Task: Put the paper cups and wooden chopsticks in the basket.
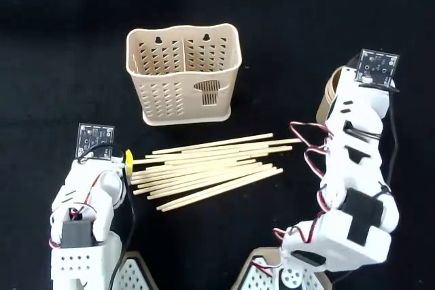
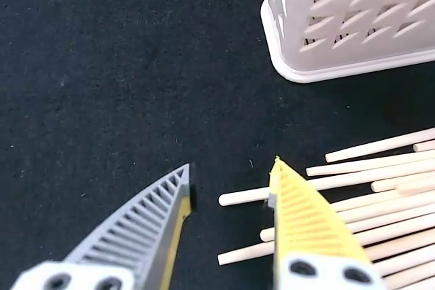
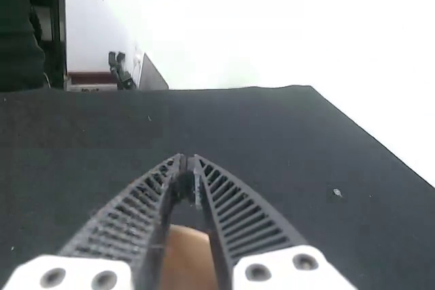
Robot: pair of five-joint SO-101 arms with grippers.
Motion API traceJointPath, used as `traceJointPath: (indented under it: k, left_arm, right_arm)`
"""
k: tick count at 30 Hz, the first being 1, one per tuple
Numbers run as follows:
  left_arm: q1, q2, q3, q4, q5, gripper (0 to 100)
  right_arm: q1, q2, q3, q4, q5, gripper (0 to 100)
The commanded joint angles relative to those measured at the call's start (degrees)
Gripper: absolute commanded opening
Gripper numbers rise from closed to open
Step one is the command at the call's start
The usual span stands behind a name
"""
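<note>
The left gripper (image 2: 232, 171) hangs released at the near left, its yellow finger over the left ends of the wooden chopsticks (image 1: 211, 164). These lie fanned on the black table (image 1: 54, 66), just near of the upright basket (image 1: 183, 96). At the right, the right gripper (image 3: 187, 166) is clenched empty above a brown paper cup (image 1: 329, 98).

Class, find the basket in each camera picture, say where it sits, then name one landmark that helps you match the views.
High view: the basket stands upper centre on the black table, just behind the wooden chopsticks.
Left wrist view: the basket stands beyond the open left end effector, past the chopsticks.
Right wrist view: black table beyond the right end effector, paper cup below its fingers.
Shared landmark: the black table.
</note>
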Motion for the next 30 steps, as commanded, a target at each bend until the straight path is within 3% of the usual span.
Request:
traceJointPath:
  k: [1, 21, 30]
  left_arm:
    - [-0.22, -0.44, 1.01, 0.35, 0.18, 20]
    - [-0.22, -0.44, 1.01, 0.35, 0.18, 20]
    - [-0.22, -0.44, 1.01, 0.35, 0.18, 20]
  right_arm:
    - [-0.44, 2.86, 0.04, -0.97, 0.26, 1.4]
    - [-0.88, 4.35, 3.91, -0.88, 0.18, 1.3]
    - [-0.70, 4.26, -2.95, -0.44, 0.18, 1.5]
